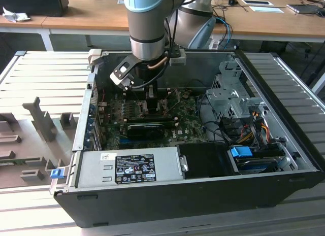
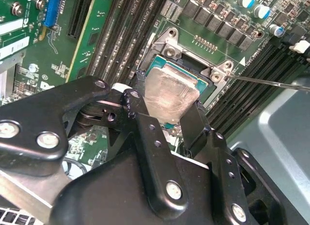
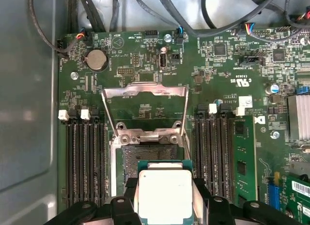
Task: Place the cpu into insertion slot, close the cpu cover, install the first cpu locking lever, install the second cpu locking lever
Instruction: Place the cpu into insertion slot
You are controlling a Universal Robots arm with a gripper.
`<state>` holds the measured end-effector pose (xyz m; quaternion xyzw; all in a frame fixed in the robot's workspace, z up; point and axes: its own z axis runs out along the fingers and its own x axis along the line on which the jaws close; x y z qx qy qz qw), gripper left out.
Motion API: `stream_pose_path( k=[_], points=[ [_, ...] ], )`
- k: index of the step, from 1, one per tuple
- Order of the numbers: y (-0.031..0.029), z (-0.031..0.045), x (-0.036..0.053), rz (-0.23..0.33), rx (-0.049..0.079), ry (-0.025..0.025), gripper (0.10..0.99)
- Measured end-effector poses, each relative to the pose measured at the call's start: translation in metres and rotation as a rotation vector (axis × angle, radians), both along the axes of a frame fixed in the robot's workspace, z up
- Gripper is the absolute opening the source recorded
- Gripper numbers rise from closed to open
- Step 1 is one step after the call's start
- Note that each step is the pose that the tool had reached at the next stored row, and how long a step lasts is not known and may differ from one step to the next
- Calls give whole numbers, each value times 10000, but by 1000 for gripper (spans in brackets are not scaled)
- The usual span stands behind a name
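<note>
Here, the end effector grips the cpu by opposite edges over the open cpu socket; probably light, rigid, fragile.

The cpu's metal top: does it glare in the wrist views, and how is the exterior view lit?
First wrist view: the cpu top is washed almost white, and the raised cpu cover gleams. Second wrist view: a softer sheen with grey smears. Exterior view: the case interior is dim beneath the arm.
</note>
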<state>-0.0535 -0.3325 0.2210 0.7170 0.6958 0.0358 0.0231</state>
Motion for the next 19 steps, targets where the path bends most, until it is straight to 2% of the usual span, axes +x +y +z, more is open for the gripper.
stream_pose_path(
  k=[8,12,19],
  points=[
    [0,-17,1,0,2,-1,529],
    [3,-52,12,8,1,-1,529],
    [70,-98,36,307,1,-1,529]
  ],
)
